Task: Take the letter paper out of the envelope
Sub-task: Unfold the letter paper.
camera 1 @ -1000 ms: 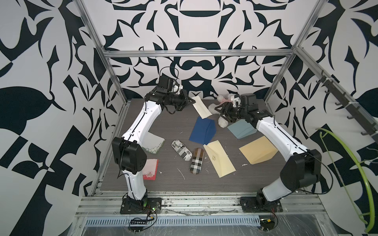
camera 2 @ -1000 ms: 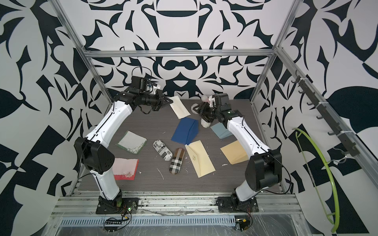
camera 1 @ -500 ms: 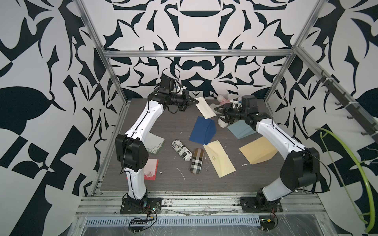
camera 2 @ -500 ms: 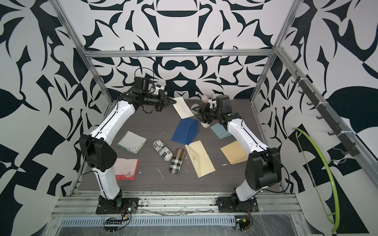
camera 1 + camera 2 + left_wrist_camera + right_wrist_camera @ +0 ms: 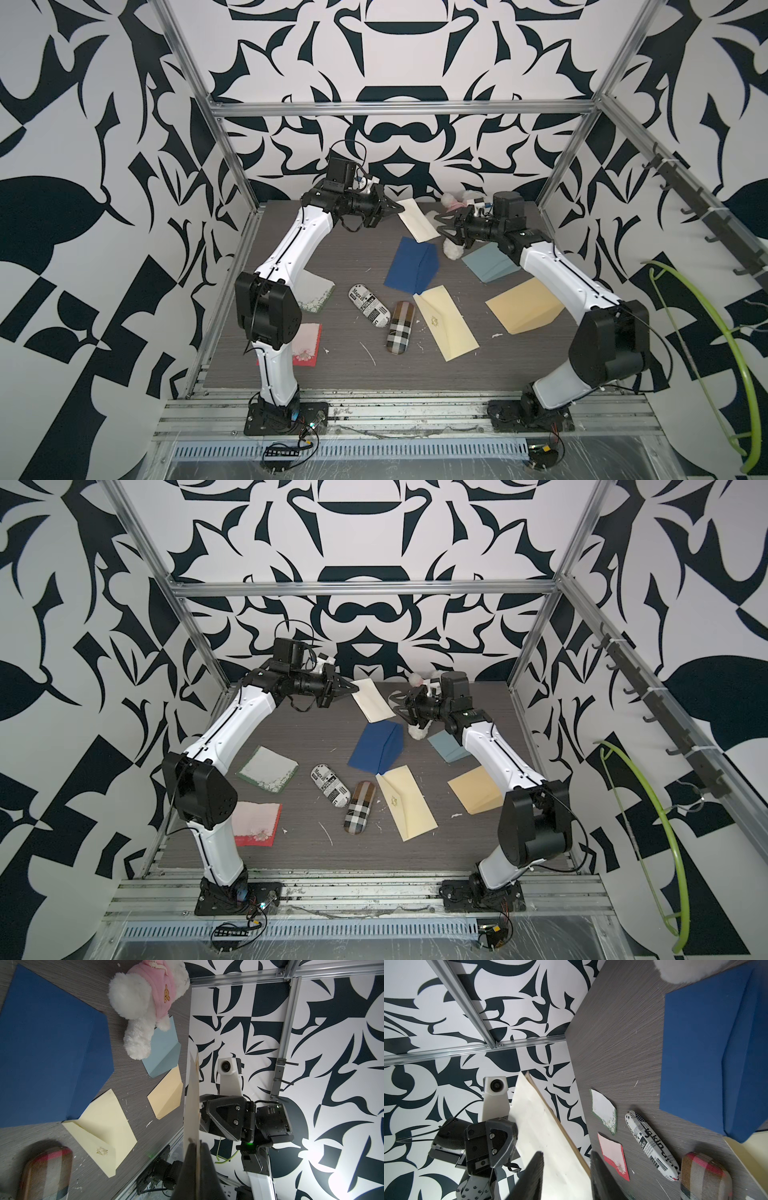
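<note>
At the back of the table my left gripper [image 5: 395,206] [image 5: 353,686] is shut on one end of a cream envelope [image 5: 417,224] [image 5: 374,704] and holds it off the surface. The left wrist view shows the envelope [image 5: 192,1095] edge-on, pinched between my left gripper [image 5: 196,1167] fingers. My right gripper [image 5: 442,226] [image 5: 566,1176] stands open at the opposite end, its two fingers on either side of the envelope [image 5: 542,1126] with a gap between them. A thin tan layer [image 5: 560,1126] runs along the envelope's edge. I cannot tell whether that is the letter paper.
Below the held envelope lie a dark blue envelope [image 5: 413,266], a grey-blue one [image 5: 490,262], a tan one [image 5: 525,309] and a pale yellow one [image 5: 446,328]. A white plush toy [image 5: 453,249] sits under the right gripper. Two cases [image 5: 368,305] [image 5: 399,328] and two cloths [image 5: 268,769] [image 5: 255,823] lie nearer the front.
The left arm has moved the envelope only slightly to the right, towards the right gripper. The right gripper has moved up to the envelope's free end and its jaws have narrowed.
</note>
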Action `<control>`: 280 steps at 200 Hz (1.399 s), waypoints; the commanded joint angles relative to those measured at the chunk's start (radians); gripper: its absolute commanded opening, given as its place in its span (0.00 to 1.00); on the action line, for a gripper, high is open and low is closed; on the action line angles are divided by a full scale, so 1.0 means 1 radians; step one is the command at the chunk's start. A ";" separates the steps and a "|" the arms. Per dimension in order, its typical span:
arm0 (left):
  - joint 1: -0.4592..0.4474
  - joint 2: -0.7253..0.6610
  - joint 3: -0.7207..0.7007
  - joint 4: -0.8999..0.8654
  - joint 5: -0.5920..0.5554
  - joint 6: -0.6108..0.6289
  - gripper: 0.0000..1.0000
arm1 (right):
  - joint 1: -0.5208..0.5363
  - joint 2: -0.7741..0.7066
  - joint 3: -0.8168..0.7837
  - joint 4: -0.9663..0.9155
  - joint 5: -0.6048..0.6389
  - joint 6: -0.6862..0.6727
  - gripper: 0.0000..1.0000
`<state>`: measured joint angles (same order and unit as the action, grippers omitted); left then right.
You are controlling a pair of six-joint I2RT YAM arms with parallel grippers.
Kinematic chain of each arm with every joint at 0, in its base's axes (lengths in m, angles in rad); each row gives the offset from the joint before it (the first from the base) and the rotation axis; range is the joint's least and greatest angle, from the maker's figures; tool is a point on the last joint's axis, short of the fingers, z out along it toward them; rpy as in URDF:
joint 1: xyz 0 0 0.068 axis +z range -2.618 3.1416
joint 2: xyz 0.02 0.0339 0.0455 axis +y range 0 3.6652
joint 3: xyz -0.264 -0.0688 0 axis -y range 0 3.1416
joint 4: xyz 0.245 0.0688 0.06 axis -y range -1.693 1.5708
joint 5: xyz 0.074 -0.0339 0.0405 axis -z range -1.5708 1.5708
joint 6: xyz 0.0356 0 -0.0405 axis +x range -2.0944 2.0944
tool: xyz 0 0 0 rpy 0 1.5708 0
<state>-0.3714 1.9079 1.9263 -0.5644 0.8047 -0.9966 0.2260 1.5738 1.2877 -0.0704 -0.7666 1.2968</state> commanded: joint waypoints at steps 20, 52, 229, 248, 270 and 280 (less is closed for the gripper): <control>0.002 0.008 -0.003 0.023 0.013 -0.001 0.00 | 0.000 -0.089 -0.030 -0.034 -0.008 -0.029 0.38; 0.001 0.005 -0.003 0.019 0.011 -0.001 0.00 | -0.004 -0.120 -0.046 -0.078 0.024 -0.057 0.41; -0.018 0.016 -0.009 0.035 0.013 -0.008 0.00 | 0.003 -0.116 -0.087 0.078 0.007 0.070 0.38; -0.019 0.018 -0.012 0.037 0.013 -0.010 0.00 | 0.004 -0.123 -0.097 0.103 0.012 0.088 0.36; -0.020 0.020 -0.013 0.044 0.014 -0.014 0.00 | 0.003 -0.130 -0.111 0.136 0.010 0.118 0.35; -0.020 0.019 -0.016 0.049 0.014 -0.016 0.00 | 0.003 -0.134 -0.118 0.144 0.011 0.128 0.34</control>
<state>-0.3874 1.9087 1.9244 -0.5404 0.8051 -1.0077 0.2241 1.4658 1.1824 -0.0097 -0.7547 1.3842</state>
